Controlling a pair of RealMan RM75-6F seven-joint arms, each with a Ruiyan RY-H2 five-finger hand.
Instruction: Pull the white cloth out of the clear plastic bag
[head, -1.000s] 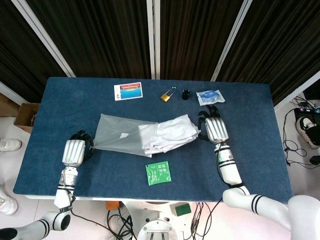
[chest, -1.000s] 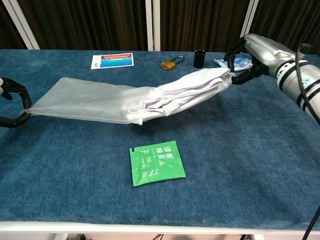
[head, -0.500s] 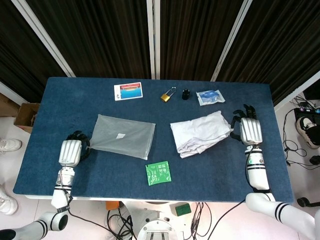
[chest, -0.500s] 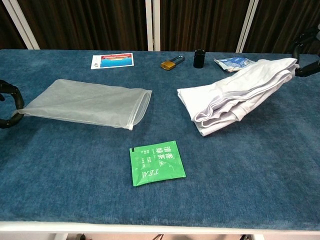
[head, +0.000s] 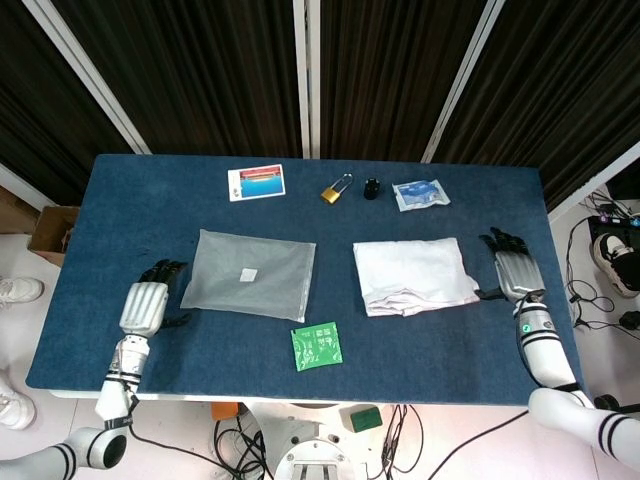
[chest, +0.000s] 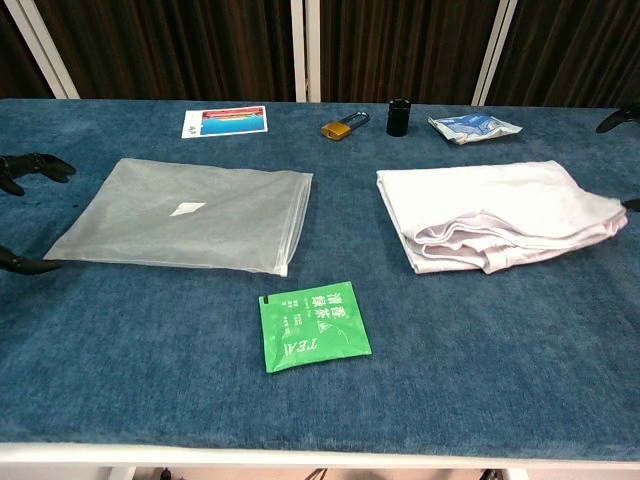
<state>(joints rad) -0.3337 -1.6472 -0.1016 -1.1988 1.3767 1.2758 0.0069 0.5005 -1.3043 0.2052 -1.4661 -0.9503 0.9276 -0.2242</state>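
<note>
The folded white cloth (head: 414, 276) (chest: 500, 214) lies flat on the blue table, right of centre and outside the bag. The clear plastic bag (head: 249, 275) (chest: 190, 215) lies flat and empty left of centre, its mouth facing the cloth. My left hand (head: 146, 300) rests just left of the bag with fingers spread, holding nothing; in the chest view only its fingertips (chest: 30, 164) show at the left edge. My right hand (head: 513, 268) sits just right of the cloth, fingers spread, holding nothing.
A green tea sachet (head: 317, 345) (chest: 313, 324) lies near the front edge. Along the back stand a photo card (head: 256, 182), a brass padlock (head: 335, 189), a small black cap (head: 372, 187) and a blue-white packet (head: 420, 193).
The cloth came fully out of the bag and moved right, then settled flat on the table. Both hands let go and spread their fingers. The bag now lies flat.
</note>
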